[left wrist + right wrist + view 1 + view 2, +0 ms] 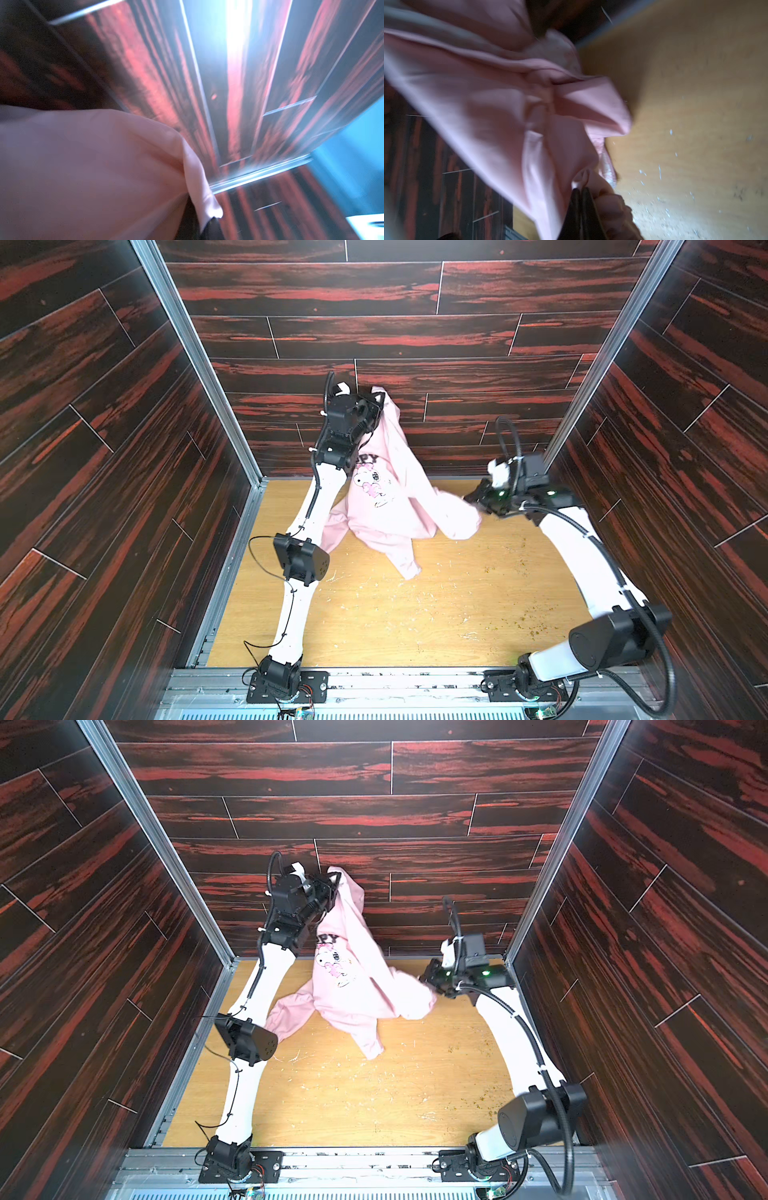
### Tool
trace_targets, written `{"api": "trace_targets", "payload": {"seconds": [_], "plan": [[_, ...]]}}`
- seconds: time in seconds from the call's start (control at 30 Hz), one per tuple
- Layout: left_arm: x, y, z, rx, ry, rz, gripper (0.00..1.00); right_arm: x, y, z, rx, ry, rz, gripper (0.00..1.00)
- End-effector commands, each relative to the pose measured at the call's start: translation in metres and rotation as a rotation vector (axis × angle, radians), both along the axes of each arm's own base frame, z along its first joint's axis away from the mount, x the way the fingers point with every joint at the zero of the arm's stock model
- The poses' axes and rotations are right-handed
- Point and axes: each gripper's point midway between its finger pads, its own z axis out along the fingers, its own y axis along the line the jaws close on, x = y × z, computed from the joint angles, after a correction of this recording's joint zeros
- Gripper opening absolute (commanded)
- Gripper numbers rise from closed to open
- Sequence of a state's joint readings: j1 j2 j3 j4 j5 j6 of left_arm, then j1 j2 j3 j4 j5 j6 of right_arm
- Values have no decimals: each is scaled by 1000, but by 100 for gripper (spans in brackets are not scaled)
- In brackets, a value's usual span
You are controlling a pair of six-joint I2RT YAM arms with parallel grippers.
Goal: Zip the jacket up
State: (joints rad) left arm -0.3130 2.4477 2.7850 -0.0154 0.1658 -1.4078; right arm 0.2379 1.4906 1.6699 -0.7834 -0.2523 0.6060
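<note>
Jacket hangs bunched, trailing onto the far side of the table, my left pincer clamped shut on its top edge by the far wall, my right pincer clamped on a low right fold, the zipper apparently undone, all zipping left.

Pink jacket, cartoon chest logo, hanging bunched, sleeve on table

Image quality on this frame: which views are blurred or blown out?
Both top views: sharp, evenly lit, the jacket with legible print. Left wrist: smeared throughout, white-blue glare streaking down the wall, fabric soft. Right wrist: blurred too, near fabric out of focus, table scuffs streaked, no glare.
</note>
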Motion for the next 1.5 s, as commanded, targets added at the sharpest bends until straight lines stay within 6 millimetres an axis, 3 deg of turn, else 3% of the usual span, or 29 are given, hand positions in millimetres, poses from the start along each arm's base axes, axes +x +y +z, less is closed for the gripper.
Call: {"api": "trace_targets", "payload": {"seconds": [0.0, 0.1, 0.2, 0.37, 0.5, 0.63, 0.73, 0.83, 0.9, 0.97, 1.1, 1.13, 1.33, 1.47], "plan": [[-16, 22, 62, -290, -146, -19, 0, -33, 0, 63, 10, -150, 68, 0], [-18, 28, 60, -173, -124, -9, 0, -57, 21, 98, 104, -246, 207, 0], [-23, 39, 45, 64, -61, 37, 0, -93, 56, 98, 157, -242, 401, 0], [-43, 78, 7, 492, 76, 178, 0, -160, 120, 48, 214, -26, 730, 0], [-57, 109, -36, 707, 212, 232, 0, -200, 161, 9, 229, 117, 904, 0], [-70, 135, -83, 826, 333, 245, 0, -216, 191, -28, 155, 215, 999, 23], [-79, 156, -115, 856, 407, 258, 0, -193, 192, -55, 25, 193, 922, 49], [-90, 172, -141, 878, 470, 258, 0, -156, 179, -62, -56, 124, 769, 60], [-97, 179, -153, 888, 502, 251, 0, -125, 162, -71, -84, 129, 632, 62], [-105, 186, -164, 894, 529, 248, 0, -92, 135, -93, -148, 180, 457, 62], [-115, 195, -182, 901, 575, 239, 0, -55, 96, -145, -183, 340, 236, 62], [-122, 197, -173, 895, 560, 249, 0, -47, 93, -156, -172, 363, 206, 62], [-133, 201, -174, 883, 567, 236, 0, -29, 107, -214, -130, 484, 174, 61], [-138, 200, -172, 873, 564, 226, 0, -25, 120, -241, -82, 550, 175, 60]]}}
